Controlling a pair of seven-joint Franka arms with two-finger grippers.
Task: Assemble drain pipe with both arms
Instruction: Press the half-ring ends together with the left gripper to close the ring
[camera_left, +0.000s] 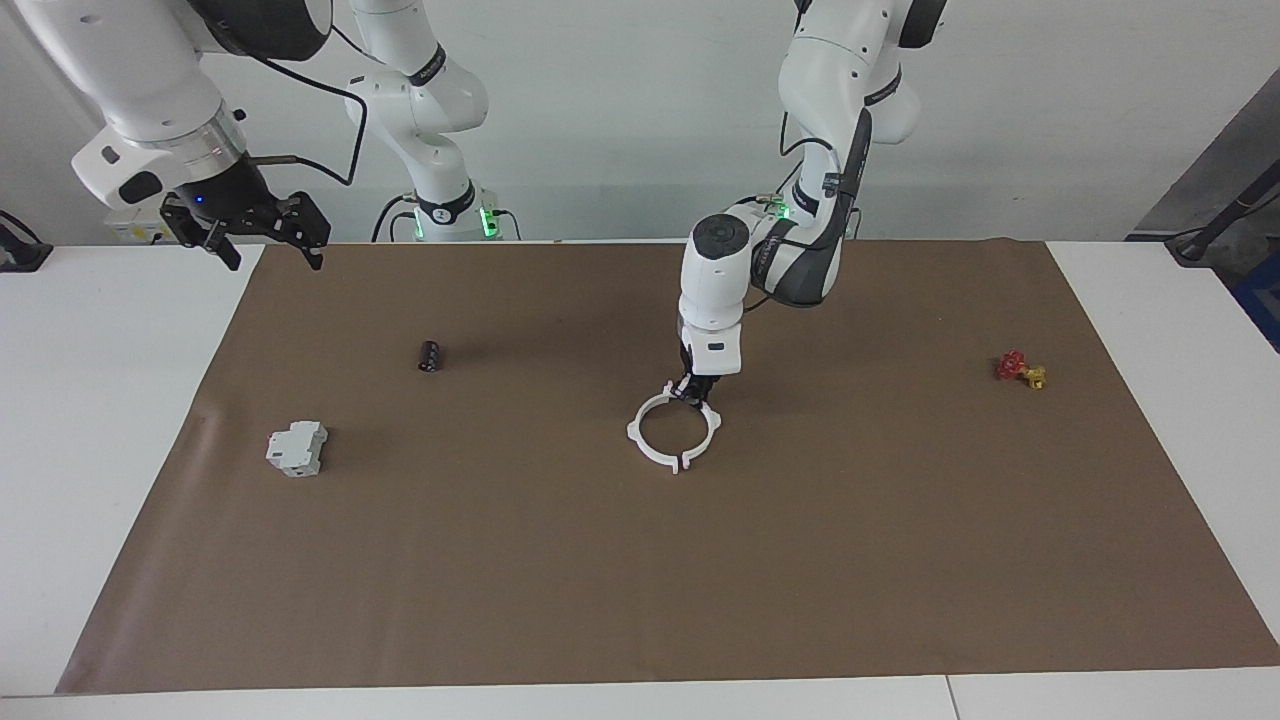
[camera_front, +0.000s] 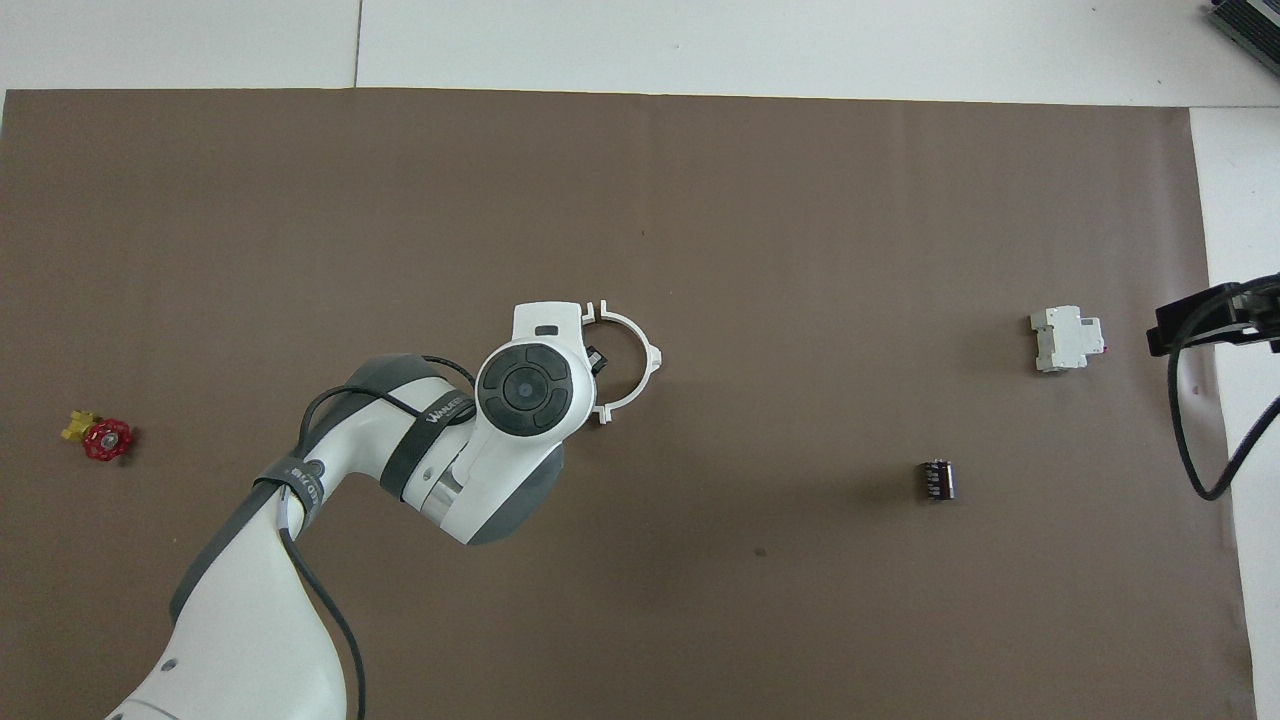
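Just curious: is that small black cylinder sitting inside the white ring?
No, the black cylinder lies apart from the white ring, toward the right arm's end of the table.

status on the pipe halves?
Left gripper shut on one half-ring, pressed against its mate. Right gripper open, waiting over the table edge. Nothing in the way.

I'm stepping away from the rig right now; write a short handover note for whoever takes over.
Left gripper: shut on one thin white plastic half-ring, down at mid-mat.
Right gripper: open, holding nothing, waiting over the mat's edge at the right arm's end.
The other half-ring lies on the brown mat.
Done: both halves brought together into a ring shape, end tabs nearly meeting.
Left: close the small gap between the tabs at one end; check, then release.
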